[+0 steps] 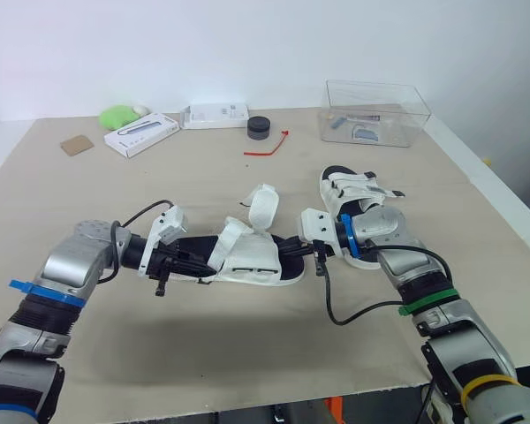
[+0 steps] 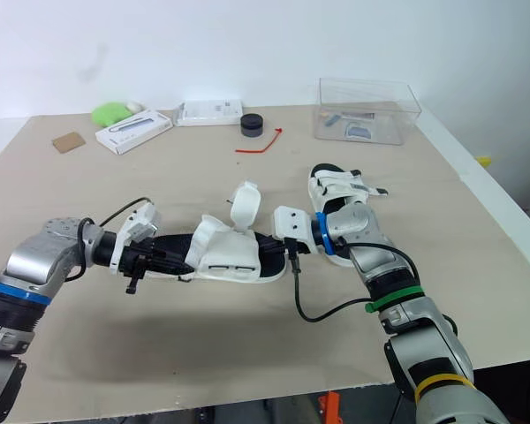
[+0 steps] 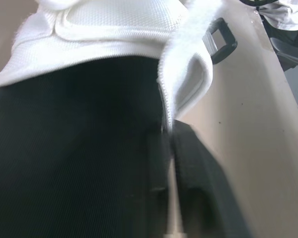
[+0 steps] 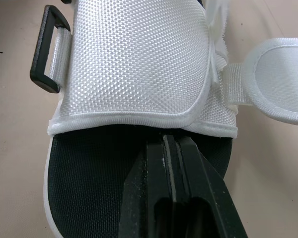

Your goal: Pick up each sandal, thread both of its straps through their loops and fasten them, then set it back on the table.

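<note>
Sandal (image 1: 247, 256) getting held by a strap, mid counter (image 1: 159, 336).
Left gripper (image 1: 181, 261) is pinching the end of one of its white straps and right gripper (image 1: 311, 252) is resting on the insole at the 3 o'clock end, both closed tight. One strap (image 1: 263, 205) is sticking up loose, and the second sandal (image 1: 353, 190) is lying at 2 o'clock.

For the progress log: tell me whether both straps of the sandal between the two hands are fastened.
No: one white strap of the sandal stands up loose above it, through no loop.
</note>
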